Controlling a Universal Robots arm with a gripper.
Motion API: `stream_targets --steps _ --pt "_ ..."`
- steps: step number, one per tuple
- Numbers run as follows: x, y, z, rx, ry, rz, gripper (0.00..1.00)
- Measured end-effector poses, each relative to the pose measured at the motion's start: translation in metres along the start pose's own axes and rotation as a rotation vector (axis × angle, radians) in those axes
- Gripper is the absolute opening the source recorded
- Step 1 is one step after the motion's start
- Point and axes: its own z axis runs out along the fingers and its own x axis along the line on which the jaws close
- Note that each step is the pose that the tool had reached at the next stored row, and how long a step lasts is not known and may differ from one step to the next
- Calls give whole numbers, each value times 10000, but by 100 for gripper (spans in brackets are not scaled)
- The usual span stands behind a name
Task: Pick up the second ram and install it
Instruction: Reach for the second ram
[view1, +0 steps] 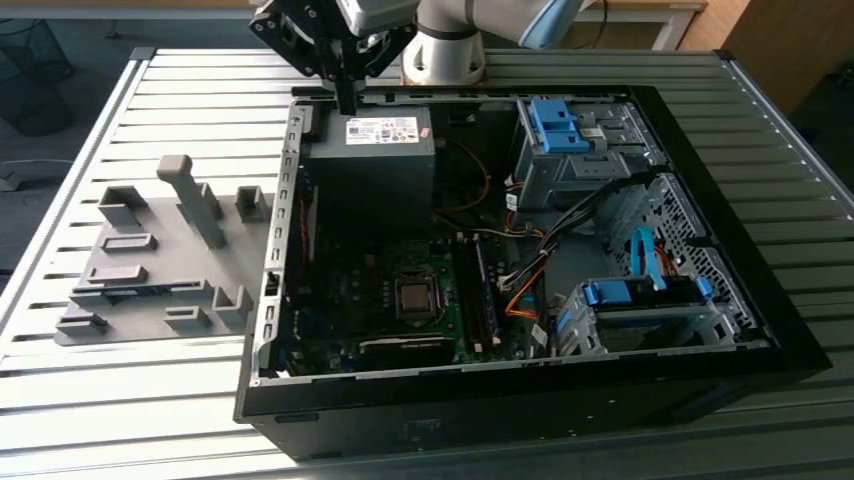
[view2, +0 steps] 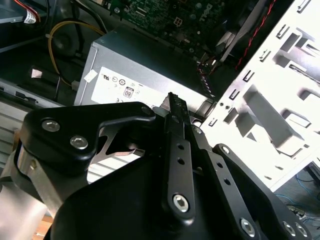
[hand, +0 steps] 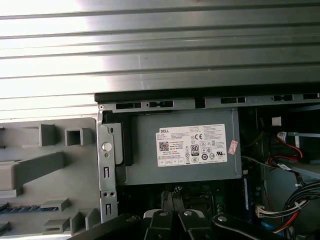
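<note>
The second ram (view1: 140, 291) is a thin blue-green strip lying in the grey fixture plate (view1: 147, 215), on the exterior view's left beside the open computer case (view1: 534, 400). The first wrist view shows the ram (hand: 20, 206) again in its slot on the plate. My gripper (view1: 347, 100) hangs above the far edge of the case, over the grey power supply (view1: 374, 150), well away from the ram. Its black fingers (view2: 175, 107) are pressed together, shut with nothing between them. They point down at the power supply (hand: 180, 147).
The case lies open on a slatted metal table (view1: 200, 80). Inside are the motherboard (view1: 400, 300), drive cages with blue latches (view1: 554, 125) (view1: 641, 295) and loose cables (view1: 534, 270). Upright grey blocks (view1: 194, 200) rise from the fixture plate. The arm's base (view1: 447, 50) stands behind the case.
</note>
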Motion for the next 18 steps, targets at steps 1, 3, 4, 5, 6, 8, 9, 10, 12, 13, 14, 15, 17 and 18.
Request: stream_targets --steps 1,3,4,5,6,8,9,10,12,13,14,15,17,18 --pt "2 0 0 0 0 0 11" --pt "5 0 0 0 0 0 11" --pt "7 0 1 0 0 0 11" --pt "9 -1 1 0 0 0 11" --pt "11 -1 1 0 0 0 11" --pt "16 -1 1 -1 0 0 11" --pt "18 -1 1 0 0 0 11" --pt "20 -2 1 0 0 0 11" --pt "25 -2 2 0 0 0 11" --pt "27 -2 2 0 0 0 11" --pt "29 -2 2 0 0 0 11" --pt "31 -2 2 -1 0 0 11" --pt "35 -3 3 0 0 0 11" --pt "38 -3 3 -1 0 0 11"
